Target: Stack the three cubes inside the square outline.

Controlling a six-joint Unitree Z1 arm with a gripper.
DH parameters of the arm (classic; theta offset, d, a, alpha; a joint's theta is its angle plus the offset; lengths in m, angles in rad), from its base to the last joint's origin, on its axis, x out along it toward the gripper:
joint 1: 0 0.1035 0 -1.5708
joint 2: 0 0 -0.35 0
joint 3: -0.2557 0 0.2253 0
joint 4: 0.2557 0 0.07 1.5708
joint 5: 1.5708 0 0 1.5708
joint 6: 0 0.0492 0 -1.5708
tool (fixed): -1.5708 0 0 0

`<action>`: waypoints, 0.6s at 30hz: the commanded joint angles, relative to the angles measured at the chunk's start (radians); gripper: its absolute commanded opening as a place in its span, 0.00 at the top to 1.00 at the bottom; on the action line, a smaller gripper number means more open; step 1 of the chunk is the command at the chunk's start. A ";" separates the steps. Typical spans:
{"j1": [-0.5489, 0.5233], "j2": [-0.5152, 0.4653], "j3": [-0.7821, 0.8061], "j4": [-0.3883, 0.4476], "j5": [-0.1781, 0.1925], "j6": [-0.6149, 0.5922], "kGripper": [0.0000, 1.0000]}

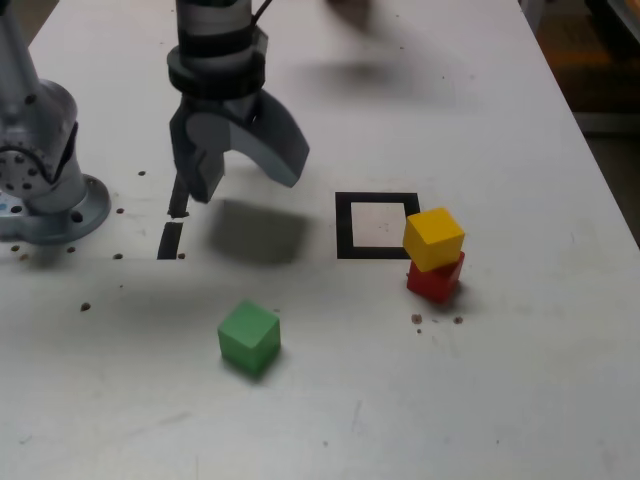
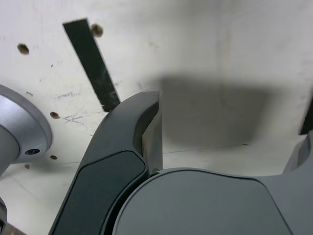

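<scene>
Green cube (image 1: pixel 248 337) near open, empty gripper (image 1: pixel 240 178)

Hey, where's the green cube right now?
In the exterior view the green cube sits alone on the white table, nearer the camera than the square outline and off to its left, untouched.

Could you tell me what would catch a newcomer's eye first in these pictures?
Most striking is the yellow cube sitting on the red cube, just off the square outline's corner on the exterior view's right rather than inside it. The green cube lies alone nearer the camera. The open, empty gripper hangs above the table at the exterior view's upper left.
</scene>
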 commanded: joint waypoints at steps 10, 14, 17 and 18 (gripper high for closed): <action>-0.054 0.047 -0.191 0.060 0.000 0.002 0.01; -0.081 0.101 -0.300 0.065 -0.050 0.013 0.02; -0.108 0.139 -0.370 0.067 -0.082 0.018 0.02; -0.117 0.149 -0.391 0.068 -0.091 0.019 0.02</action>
